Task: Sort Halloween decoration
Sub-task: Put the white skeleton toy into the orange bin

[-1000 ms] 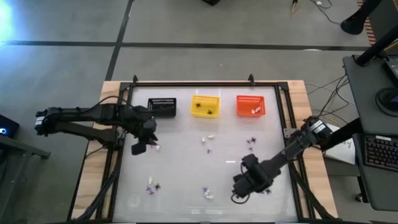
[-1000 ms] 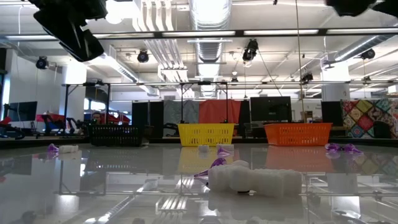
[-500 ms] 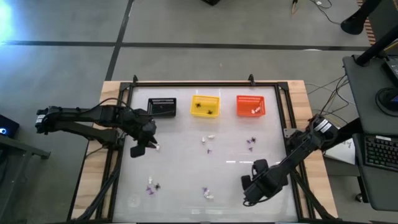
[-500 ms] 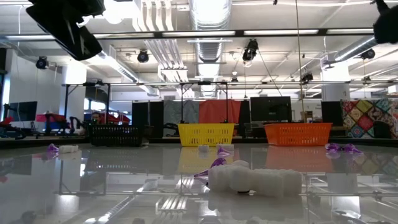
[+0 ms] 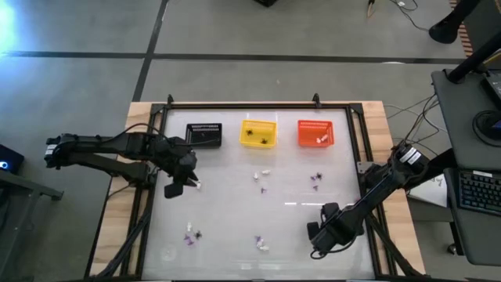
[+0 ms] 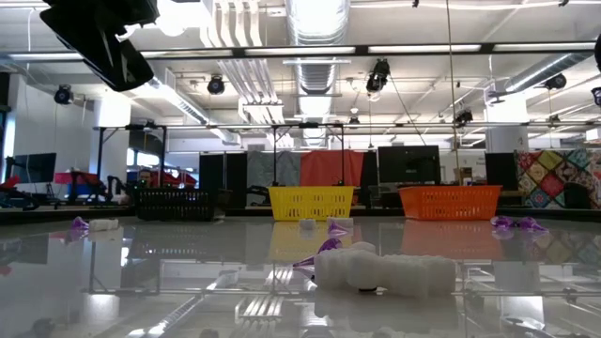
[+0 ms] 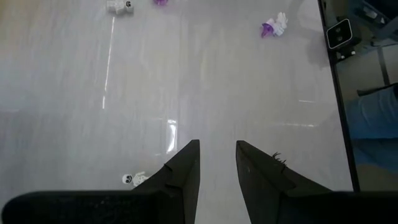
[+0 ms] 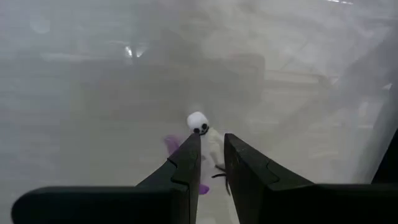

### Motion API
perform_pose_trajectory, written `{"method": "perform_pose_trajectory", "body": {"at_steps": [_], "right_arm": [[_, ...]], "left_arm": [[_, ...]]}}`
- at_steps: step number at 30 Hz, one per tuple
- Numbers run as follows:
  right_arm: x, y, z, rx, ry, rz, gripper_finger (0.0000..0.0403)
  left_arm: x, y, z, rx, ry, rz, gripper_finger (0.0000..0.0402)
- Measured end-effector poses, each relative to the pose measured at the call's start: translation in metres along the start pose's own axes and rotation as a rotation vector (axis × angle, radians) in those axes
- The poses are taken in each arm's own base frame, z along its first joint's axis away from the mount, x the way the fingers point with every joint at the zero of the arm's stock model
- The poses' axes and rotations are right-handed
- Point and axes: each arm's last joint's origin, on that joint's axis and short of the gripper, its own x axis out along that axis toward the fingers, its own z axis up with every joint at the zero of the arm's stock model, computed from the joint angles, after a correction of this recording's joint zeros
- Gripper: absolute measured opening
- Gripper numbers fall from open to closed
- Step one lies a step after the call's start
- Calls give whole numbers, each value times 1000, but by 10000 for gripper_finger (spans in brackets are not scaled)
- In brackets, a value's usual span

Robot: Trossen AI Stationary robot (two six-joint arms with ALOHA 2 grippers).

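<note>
text: none legible | labels: none | brands: none; numbers: none; signs: none

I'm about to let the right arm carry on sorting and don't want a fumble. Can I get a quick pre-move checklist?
1. Right gripper over a trinket: ok, white skeleton just past its jaws.
2. Trinket actually gripped: cannot tell.
3. Purple piece beside the skeleton, may come along: not ok.
4. Left gripper out of the way: ok, far across the table.
5. Orange basket unobstructed: ok.
</note>
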Motion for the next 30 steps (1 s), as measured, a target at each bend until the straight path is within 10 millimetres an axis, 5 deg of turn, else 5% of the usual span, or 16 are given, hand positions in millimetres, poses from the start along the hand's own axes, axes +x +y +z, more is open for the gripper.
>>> {"method": "perform_pose_trajectory", "body": {"at_steps": [22, 30], "right_arm": [[39, -11, 15, -45, 35, 26, 62], [52, -16, 21, 2, 59, 32, 14]], "left_arm": [[0, 0, 2, 0, -18, -3, 86], [0, 0, 2, 1, -20, -3, 86]]}}
